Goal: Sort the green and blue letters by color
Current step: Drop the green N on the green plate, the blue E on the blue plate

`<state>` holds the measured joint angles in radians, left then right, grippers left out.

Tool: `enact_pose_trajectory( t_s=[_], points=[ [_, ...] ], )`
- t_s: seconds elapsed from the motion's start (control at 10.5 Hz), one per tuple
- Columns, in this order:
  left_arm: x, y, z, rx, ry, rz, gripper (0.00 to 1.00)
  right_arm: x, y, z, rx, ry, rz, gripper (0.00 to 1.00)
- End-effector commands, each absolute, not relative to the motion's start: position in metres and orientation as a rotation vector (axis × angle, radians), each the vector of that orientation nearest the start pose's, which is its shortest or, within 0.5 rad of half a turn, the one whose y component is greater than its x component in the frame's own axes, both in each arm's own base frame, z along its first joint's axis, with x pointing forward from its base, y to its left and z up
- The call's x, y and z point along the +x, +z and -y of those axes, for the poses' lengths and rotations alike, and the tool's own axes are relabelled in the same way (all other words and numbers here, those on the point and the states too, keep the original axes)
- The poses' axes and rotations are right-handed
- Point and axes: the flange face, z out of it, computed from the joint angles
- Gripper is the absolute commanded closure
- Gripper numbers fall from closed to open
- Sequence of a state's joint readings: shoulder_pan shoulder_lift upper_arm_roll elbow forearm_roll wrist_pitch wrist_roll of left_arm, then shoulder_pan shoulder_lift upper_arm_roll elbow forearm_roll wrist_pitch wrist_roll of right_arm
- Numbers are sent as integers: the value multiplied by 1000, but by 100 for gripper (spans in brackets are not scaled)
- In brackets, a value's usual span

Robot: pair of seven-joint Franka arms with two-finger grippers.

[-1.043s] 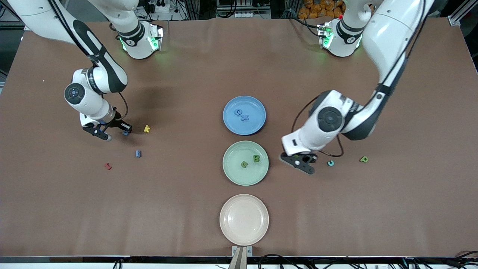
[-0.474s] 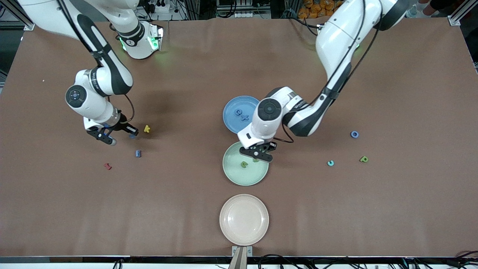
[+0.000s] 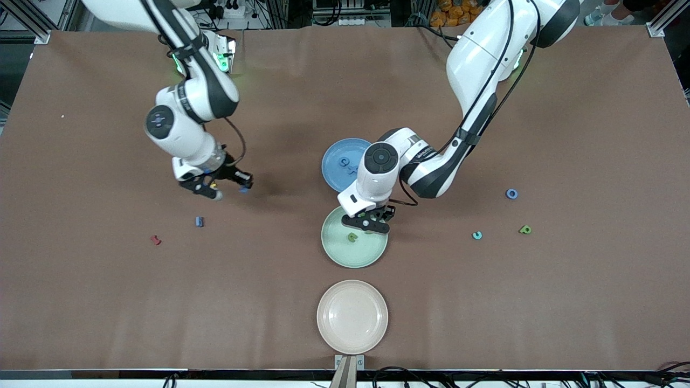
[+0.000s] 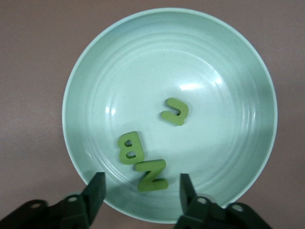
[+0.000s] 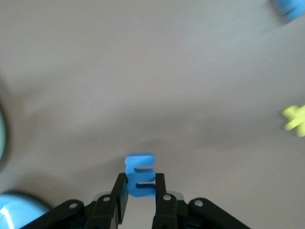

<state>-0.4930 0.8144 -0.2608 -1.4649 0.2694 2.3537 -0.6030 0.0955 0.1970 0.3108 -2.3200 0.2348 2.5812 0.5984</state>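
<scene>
My right wrist view shows the right gripper (image 5: 141,194) pinching a chunky blue letter E (image 5: 139,174) above bare brown table (image 3: 108,302); the front view barely resolves it. The left gripper (image 4: 141,191), fingers (image 4: 95,188) spread and empty, hovers over the pale green plate (image 4: 83,81) holding green B (image 4: 130,148), N (image 4: 151,174) and a curved piece (image 4: 175,111); from the front the gripper hides most of them.

This is a robotics lab. Two white robot arms are bolted at the far edge of a wide tabletop (image 3: 485,302) covered in plain brown sheeting. Aluminium framing (image 3: 662,24) stands at the far corners, and power strips (image 3: 353,20) with bundled cables (image 3: 409,21) run along the far edge. More cables (image 3: 409,373) trail under the near edge, where a camera mount (image 3: 349,369) is clamped.
</scene>
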Motion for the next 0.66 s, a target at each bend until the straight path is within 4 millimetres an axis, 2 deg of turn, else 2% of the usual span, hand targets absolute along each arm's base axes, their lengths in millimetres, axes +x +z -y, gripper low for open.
enact_pose_trajectory(
  t_s=[0.0, 0.19, 0.28, 0.47, 0.57],
  points=[
    [572, 246, 464, -3192, -207, -331, 0, 466, 270, -301, -2856, 103, -556, 90],
    [594, 265, 424, -3156, -170, -279, 0, 462, 262, -373, -2824, 145, -561, 90],
    [603, 279, 403, -3118, -137, -340, 0, 464, 257, -399, -2812, 156, -548, 90],
    [622, 296, 348, -3056, -25, -465, 0, 454, 247, -440, -2805, 177, -495, 90],
    [621, 305, 332, -3038, -11, -490, 0, 451, 244, -451, -2803, 180, -478, 88]
  ],
)
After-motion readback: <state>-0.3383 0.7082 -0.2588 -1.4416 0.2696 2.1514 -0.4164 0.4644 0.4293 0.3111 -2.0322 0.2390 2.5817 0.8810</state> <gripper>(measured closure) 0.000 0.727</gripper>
